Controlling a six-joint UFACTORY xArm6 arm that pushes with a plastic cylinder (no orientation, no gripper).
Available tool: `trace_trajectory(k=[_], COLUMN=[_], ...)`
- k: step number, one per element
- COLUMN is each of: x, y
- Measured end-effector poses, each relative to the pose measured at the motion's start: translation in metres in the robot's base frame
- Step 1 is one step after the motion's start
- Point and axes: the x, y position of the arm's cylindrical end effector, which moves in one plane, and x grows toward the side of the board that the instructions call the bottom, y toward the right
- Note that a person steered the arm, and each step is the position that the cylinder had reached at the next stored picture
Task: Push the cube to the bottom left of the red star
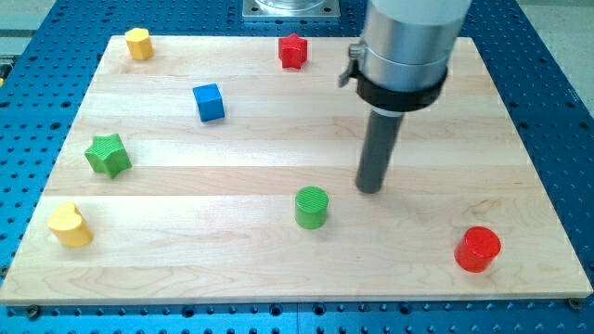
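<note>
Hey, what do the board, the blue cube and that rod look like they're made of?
The board looks like pale unpainted wood: visible grain and plank seams, matte finish. The blue cube seems to be painted wood or plastic; its even, opaque colour leaves that open. The rod is dark and smooth, probably metal or hard plastic, below a shiny silver collar. My tip rests right of the green cylinder.
</note>
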Motion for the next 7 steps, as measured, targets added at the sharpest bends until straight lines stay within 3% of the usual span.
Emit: trace_trajectory(k=[1,2,3,4,5,7], x=[0.055,0.041,-0.034,-0.071,-0.089,-0.107], y=[-0.046,-0.052,-0.061,-0.159,-0.214,-0.218])
